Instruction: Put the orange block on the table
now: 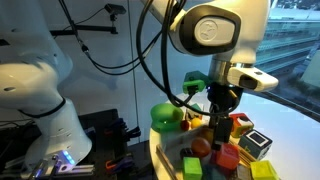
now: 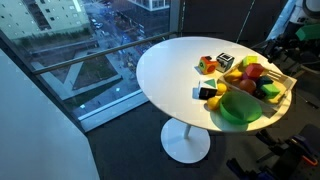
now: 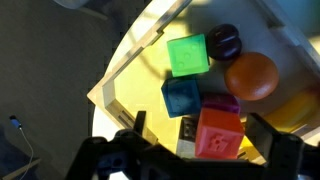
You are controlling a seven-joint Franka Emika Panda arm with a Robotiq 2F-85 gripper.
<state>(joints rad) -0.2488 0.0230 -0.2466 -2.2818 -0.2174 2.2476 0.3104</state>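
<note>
- The orange block (image 3: 218, 135) sits in the wooden tray (image 3: 130, 62), embossed face up. It looks near-square from above, so no long axis shows.
- The gripper (image 3: 202, 130) is above it, fingers spread wide.
- Around it are one blue cube (image 3: 182, 97), one purple block (image 3: 224, 102), one green cube (image 3: 187, 55), one orange ball (image 3: 250, 77) and one dark ball (image 3: 225, 40).
- The tray stands on the white table (image 2: 165, 60).

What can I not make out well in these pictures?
- Orange block: wrist view, blurred; the marking on its face is unreadable.
- Gripper: in an exterior view, its fingertips are too small and dark against the blocks.
- Tray: in an exterior view, its blocks are too small to tell apart.
</note>
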